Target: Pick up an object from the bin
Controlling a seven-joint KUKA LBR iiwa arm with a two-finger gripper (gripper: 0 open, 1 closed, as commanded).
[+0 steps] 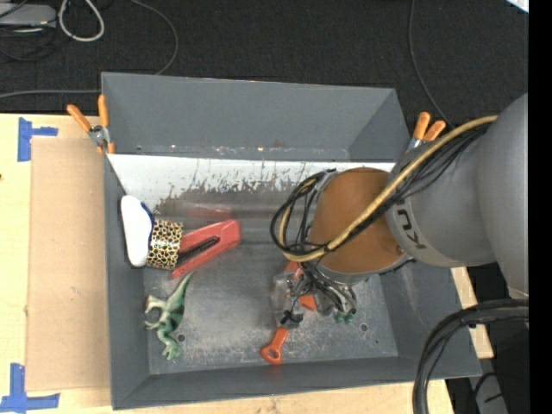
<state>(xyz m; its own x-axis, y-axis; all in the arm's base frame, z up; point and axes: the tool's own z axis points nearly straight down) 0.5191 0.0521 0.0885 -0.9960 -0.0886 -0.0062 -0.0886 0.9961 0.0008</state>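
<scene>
Orange tool (275, 348), small and ring-ended, lay on the floor of the bin (259, 388) near the front wall, just below the hand (297, 298) in the camera view. Its long axis ran from lower left up towards the hand; whether they touched we could not see. We could not tell whether the hand was open or closed. A small green piece (346, 316) sat just right of the hand. We noted the front wall close by, and open floor leftward up to the green lizard toy (167, 314).
</scene>
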